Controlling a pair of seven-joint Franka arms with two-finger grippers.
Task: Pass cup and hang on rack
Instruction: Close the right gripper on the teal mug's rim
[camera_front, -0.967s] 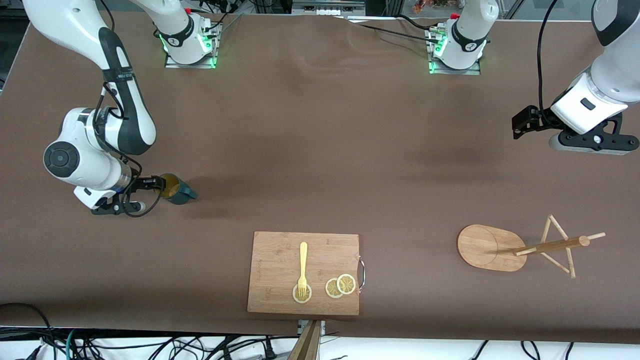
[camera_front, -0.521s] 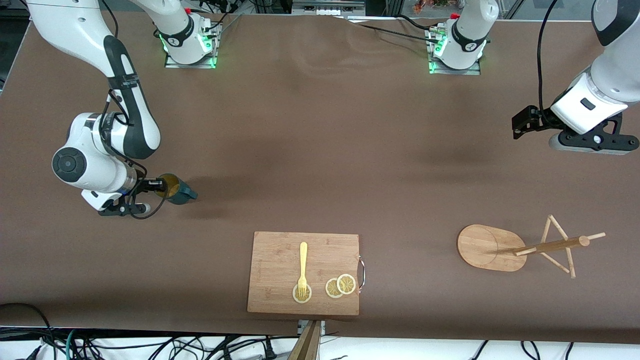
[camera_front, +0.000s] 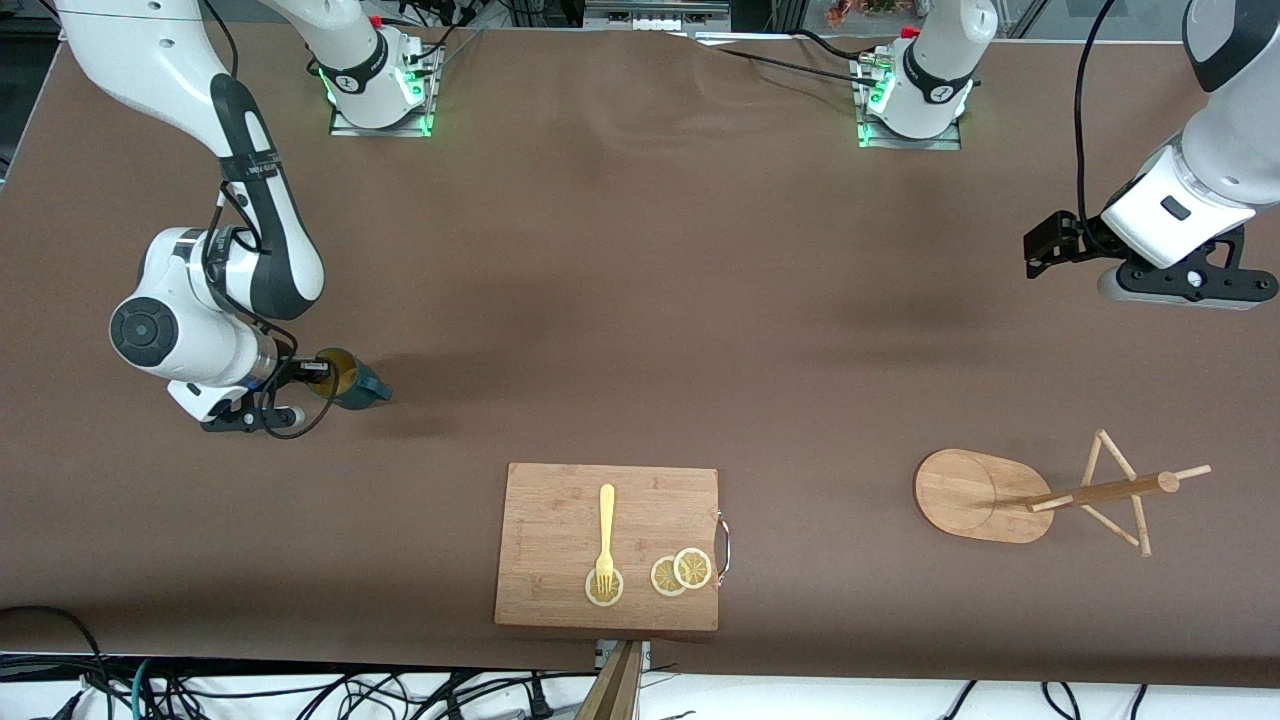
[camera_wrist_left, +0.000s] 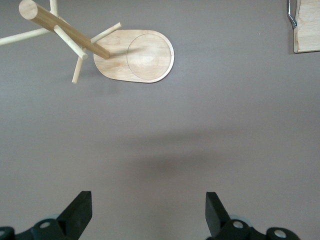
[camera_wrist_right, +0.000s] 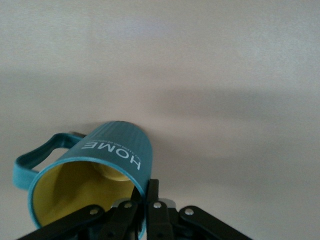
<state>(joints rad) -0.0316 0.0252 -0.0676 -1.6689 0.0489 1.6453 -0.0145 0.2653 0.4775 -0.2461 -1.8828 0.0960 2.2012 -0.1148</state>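
The cup (camera_front: 352, 380), dark teal with a yellow inside, rests on the table near the right arm's end. My right gripper (camera_front: 322, 374) is shut on the cup's rim. In the right wrist view one finger sits inside the cup (camera_wrist_right: 112, 152) and one outside, at my right gripper (camera_wrist_right: 146, 192). The handle points away from that grip. The rack (camera_front: 985, 495) stands toward the left arm's end, nearer the front camera. My left gripper (camera_front: 1042, 243) hangs open and empty above bare table. In the left wrist view the rack (camera_wrist_left: 145, 57) lies well apart from my left gripper (camera_wrist_left: 148, 202).
A bamboo cutting board (camera_front: 560, 520) lies near the table's front edge in the middle. It carries a yellow fork (camera_front: 606, 530) and lemon slices (camera_front: 681, 572). One corner of the board (camera_wrist_left: 307, 30) shows in the left wrist view.
My right gripper has closed its fingers onto the cup's rim, and its arm has edged slightly toward the cup. The left arm has not moved.
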